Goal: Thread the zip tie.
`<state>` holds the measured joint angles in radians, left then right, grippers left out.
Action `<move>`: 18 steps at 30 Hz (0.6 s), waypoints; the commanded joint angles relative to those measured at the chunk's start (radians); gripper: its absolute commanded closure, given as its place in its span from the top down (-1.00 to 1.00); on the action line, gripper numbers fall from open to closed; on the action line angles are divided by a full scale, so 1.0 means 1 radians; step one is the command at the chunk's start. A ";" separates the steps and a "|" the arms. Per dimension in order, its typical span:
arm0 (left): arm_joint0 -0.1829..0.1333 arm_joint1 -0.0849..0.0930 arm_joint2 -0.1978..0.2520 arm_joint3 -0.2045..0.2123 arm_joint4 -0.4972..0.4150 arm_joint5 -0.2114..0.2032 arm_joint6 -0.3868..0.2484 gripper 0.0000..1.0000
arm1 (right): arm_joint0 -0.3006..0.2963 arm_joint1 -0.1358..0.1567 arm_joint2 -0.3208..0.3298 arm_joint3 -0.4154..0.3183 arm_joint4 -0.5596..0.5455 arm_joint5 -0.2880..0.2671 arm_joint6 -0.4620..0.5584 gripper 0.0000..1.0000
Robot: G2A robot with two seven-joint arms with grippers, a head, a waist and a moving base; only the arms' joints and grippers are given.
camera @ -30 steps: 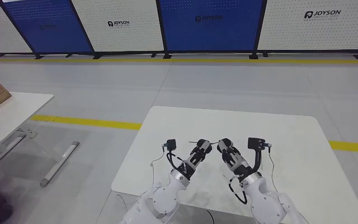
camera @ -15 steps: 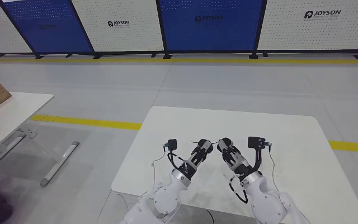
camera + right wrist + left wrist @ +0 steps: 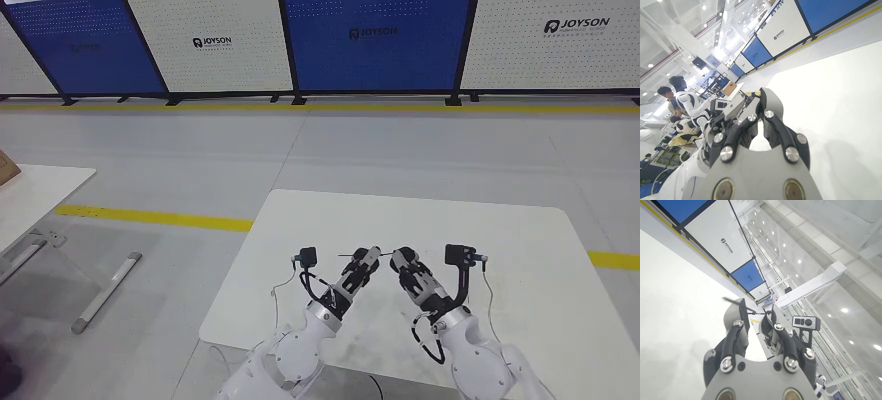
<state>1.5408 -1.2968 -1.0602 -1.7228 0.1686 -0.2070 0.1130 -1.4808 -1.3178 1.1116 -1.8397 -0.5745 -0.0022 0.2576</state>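
1. Hiding much of the zip tie point(image 3: 730, 300) are the fingers around it. In the left wrist view one dark end is sticking out past a pad, the strap is crossing the gap between the fingers, and its far end is disappearing behind the other finger.
2. Whether the strap is passing through its own head is not showing clearly. In the top view the tie point(image 3: 348, 254) is reading as no more than a thin dark line beside the fingertips.
3. The left gripper point(image 3: 757, 306) is standing with its fingers well apart. The strap is lying against one pad, with nothing pressing it from the other side.
4. The right gripper point(image 3: 757, 94) is keeping its fingers nearly together on a small dark piece at the tips. This appears to be the tie's end, though it is too small to be sure.
5. Both grippers are hanging tip to tip, just beside each other, over the near middle of the table point(image 3: 500, 240). Bare top is spreading out ahead and to either side, and the near edge is lying under the arms.
6. The tabletop is showing plain white with rounded corners.
7. Grey floor is running around it, with a yellow line point(image 3: 150, 217) crossing behind and blue and white perforated panels point(image 3: 375, 45) closing off the far side.
8. A second white table point(image 3: 40, 190) is being cut off at the top view's left edge.
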 commanded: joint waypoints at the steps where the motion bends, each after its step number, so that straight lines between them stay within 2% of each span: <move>1: 0.001 0.000 0.000 -0.001 0.000 -0.002 0.001 0.36 | 0.001 0.000 0.001 0.001 0.000 0.002 -0.001 -1.00; 3: 0.001 0.000 -0.001 -0.003 0.001 -0.003 0.002 0.06 | 0.001 0.000 0.003 0.003 -0.001 0.005 -0.003 -1.00; 4: 0.002 0.000 -0.002 -0.003 0.002 -0.004 0.003 -0.02 | 0.000 0.000 0.004 0.004 -0.001 0.006 -0.004 -1.00; 10: 0.006 0.000 -0.010 -0.001 -0.001 -0.004 0.010 -0.16 | 0.000 0.001 0.014 0.008 0.006 0.006 -0.007 -1.00; 18: 0.006 -0.001 -0.014 0.001 -0.004 -0.006 0.014 -0.56 | 0.001 0.001 0.014 0.011 0.003 0.007 -0.008 -1.00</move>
<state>1.5474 -1.2975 -1.0736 -1.7218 0.1650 -0.2124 0.1266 -1.4800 -1.3166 1.1264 -1.8289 -0.5712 0.0043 0.2494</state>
